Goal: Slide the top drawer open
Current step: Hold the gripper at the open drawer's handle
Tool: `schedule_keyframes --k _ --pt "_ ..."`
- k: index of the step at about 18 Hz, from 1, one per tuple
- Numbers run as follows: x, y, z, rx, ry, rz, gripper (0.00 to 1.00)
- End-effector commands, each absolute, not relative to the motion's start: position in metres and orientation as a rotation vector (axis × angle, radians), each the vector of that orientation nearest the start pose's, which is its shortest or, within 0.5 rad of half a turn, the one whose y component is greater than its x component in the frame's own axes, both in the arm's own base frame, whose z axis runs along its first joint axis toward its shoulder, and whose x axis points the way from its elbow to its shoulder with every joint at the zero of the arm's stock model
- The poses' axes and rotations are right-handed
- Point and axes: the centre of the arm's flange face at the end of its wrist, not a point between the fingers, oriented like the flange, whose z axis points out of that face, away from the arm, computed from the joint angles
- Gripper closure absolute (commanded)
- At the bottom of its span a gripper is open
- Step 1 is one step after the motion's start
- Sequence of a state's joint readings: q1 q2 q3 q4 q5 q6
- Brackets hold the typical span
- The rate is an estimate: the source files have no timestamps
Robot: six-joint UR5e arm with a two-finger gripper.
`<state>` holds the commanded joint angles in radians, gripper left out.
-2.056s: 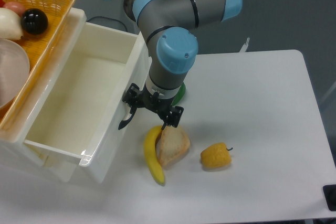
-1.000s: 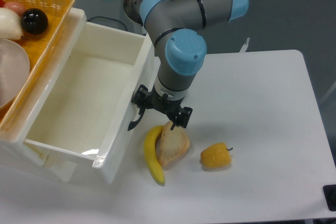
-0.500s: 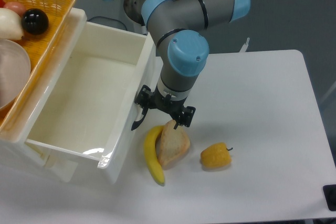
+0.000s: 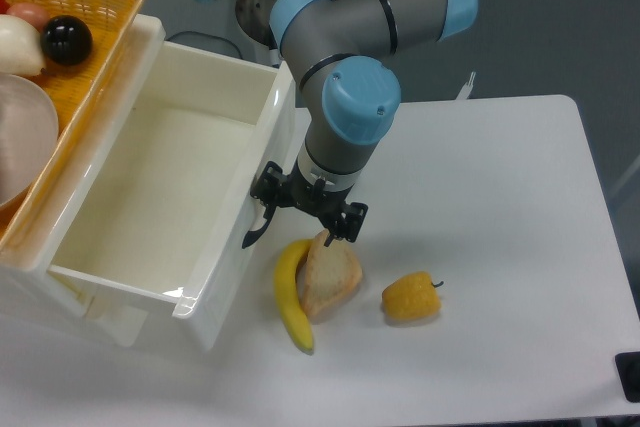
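The top drawer (image 4: 165,197) is a glossy white deep box, pulled far out of the cabinet toward the right, and its inside is bare. Its curved black handle (image 4: 254,231) sticks out from the front wall. My gripper (image 4: 300,215) hangs down at a slight tilt right against that front, with its jaws spread. The left finger (image 4: 266,187) sits at the handle and the right finger (image 4: 347,219) is over the bread. Nothing is clamped between the two fingers. The fingertips are in plain view below the wrist.
A banana (image 4: 291,297), a piece of bread (image 4: 327,278) and a yellow pepper (image 4: 410,297) lie on the white table (image 4: 500,197) just right of the drawer front. An orange basket (image 4: 60,67) holding a black ball (image 4: 66,40) rests on the cabinet top.
The drawer and my gripper slid rightward together up to half a second ago. Both have since shifted back slightly to the left.
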<state>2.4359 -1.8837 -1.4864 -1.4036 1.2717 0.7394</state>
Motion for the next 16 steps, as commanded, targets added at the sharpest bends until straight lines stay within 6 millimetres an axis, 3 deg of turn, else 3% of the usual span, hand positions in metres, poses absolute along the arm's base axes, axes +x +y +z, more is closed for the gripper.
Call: schedule_keyframes --k 16 --pt "-0.3648 0.5108 0.3716 -2.891 -0.255 -0.495 0.0"
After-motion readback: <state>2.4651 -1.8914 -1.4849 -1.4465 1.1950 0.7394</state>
